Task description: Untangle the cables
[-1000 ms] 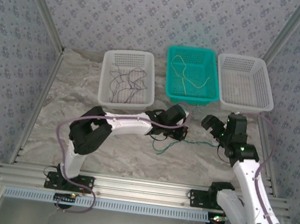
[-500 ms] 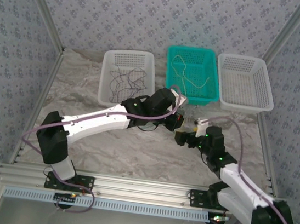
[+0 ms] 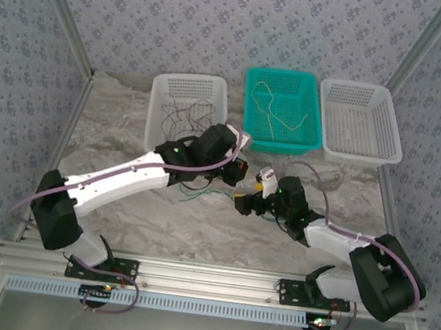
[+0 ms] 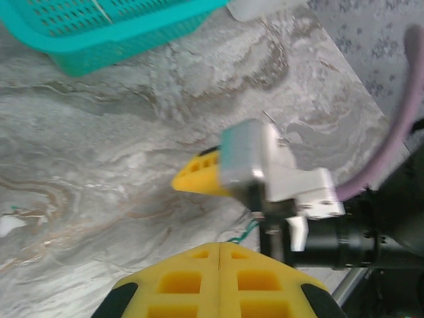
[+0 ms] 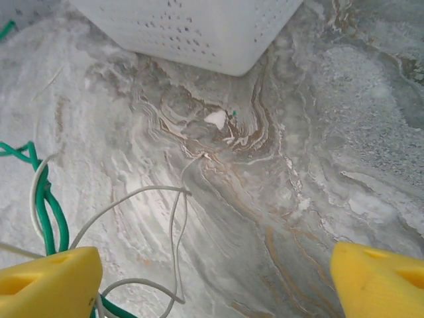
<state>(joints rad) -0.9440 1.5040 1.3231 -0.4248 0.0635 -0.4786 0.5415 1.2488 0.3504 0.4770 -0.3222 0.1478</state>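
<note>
Marbled grey table [image 3: 118,200], patterned walls on three sides.

Far left: the white basket [image 3: 155,116] holds maroon cables [image 3: 190,116] looped over one another. We judge these not yet sorted.

Left gripper [image 3: 238,170] hangs off that basket's near right corner, jaws pressed flat together. Green strands trail under it. We cannot tell whether one is pinched.

Between the arms: a green cable [image 5: 43,199] and a whitish cable [image 5: 173,225] lie crossed on the table. This looks like the knot in hand.

Far centre: the teal basket [image 3: 248,112] holds one pale strand [image 3: 272,111], apparently already separated.

Right gripper [image 5: 212,285] sits low over the crossed pair, jaws spread wide, holding nothing.

Far right: in the second white basket [image 3: 328,122] we make out no cable.

Judgement: one strand is sorted, one tangle is in progress and the maroon bundle is untouched. Most of the work remains.
</note>
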